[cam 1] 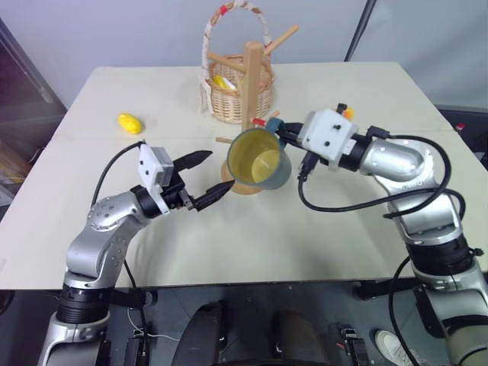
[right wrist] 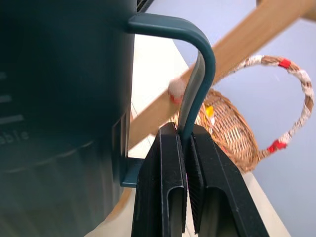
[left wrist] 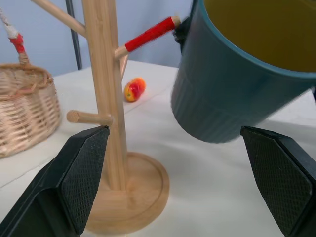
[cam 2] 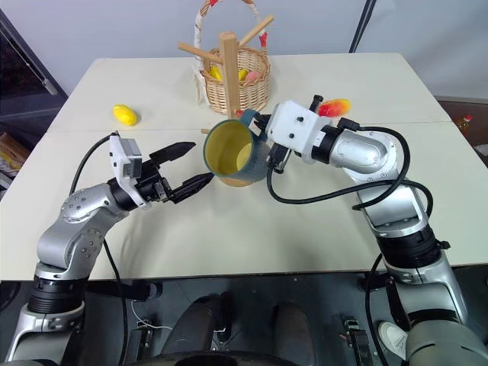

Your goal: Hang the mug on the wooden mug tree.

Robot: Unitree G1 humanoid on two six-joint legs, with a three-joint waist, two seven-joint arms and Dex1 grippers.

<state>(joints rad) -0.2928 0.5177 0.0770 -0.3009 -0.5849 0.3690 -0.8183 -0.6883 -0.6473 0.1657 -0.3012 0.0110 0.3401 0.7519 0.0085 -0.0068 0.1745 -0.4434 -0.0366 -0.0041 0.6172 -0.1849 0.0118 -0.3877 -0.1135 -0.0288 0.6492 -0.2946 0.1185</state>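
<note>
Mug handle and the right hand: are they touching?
Touching. The right wrist view shows the right hand with its two black fingers shut on the thin handle of the mug.

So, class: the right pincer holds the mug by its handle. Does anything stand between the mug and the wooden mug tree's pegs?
Nothing visible does. The mug, held by the right pincer, hangs just in front of the wooden mug tree, with a red-tipped peg right beside its handle. The wicker basket sits behind the tree.

cream table [cam 1: 343, 229] before a pale blue-grey wall [cam 1: 114, 30], dark floor [cam 1: 23, 313] below
</note>
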